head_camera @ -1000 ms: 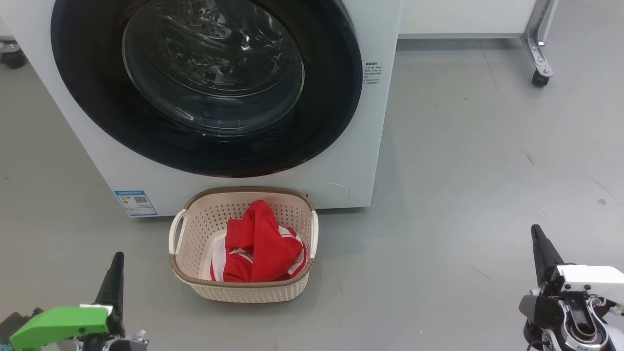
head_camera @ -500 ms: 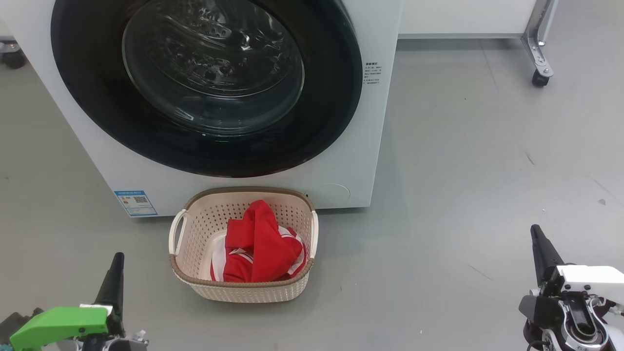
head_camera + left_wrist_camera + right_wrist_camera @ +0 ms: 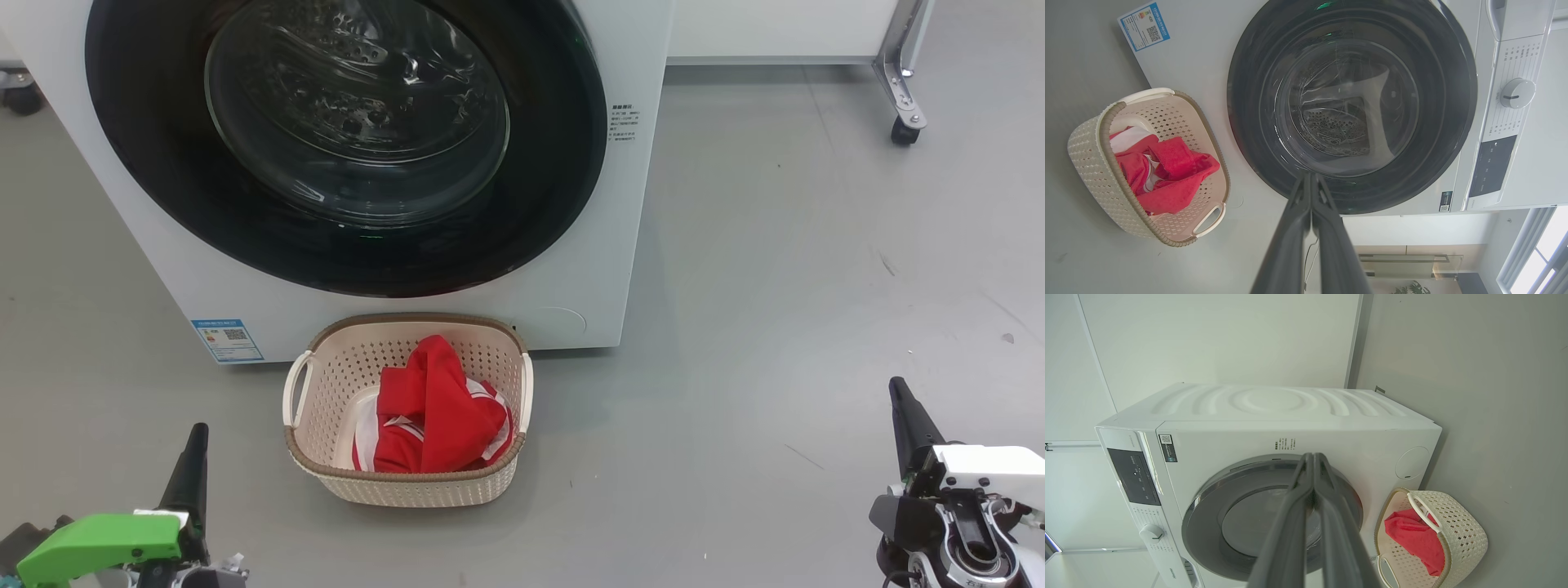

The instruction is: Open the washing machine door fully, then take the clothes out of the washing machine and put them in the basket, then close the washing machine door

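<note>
Basket (image 3: 408,490) sits handle-to-handle parallel to washing machine (image 3: 588,278) front.

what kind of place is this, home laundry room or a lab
Likely a lab or test space staged as a laundry corner, not a home: a white washing machine on bare grey floor, a basket of red clothes in front of it, and a metal frame on a caster nearby.

The left pincer (image 3: 1311,176), its fingers pressed together, points at the closed washing machine door (image 3: 1351,106).
</note>
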Robot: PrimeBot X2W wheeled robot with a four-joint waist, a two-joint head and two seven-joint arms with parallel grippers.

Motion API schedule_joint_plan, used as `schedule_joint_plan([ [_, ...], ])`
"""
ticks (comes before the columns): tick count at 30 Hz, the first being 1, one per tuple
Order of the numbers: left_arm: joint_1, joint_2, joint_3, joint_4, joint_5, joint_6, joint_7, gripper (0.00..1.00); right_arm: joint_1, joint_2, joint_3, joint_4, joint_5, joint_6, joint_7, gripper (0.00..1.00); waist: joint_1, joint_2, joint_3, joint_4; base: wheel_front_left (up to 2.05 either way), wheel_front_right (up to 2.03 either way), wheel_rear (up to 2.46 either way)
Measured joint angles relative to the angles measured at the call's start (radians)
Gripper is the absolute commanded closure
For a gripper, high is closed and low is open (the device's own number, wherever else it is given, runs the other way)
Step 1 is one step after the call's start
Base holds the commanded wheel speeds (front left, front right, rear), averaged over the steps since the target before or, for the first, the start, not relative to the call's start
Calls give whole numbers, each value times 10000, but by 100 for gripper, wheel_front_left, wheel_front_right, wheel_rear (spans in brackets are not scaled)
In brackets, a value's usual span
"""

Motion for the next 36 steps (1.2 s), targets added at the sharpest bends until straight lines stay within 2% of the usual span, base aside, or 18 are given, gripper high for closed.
schedule_joint_plan([
  [36, -9, -6, 29, 40, 0, -2, 15, 100, -3, 10, -42, 29, -2, 4, 10, 100, 0, 0, -2, 0, 0, 0, 0],
])
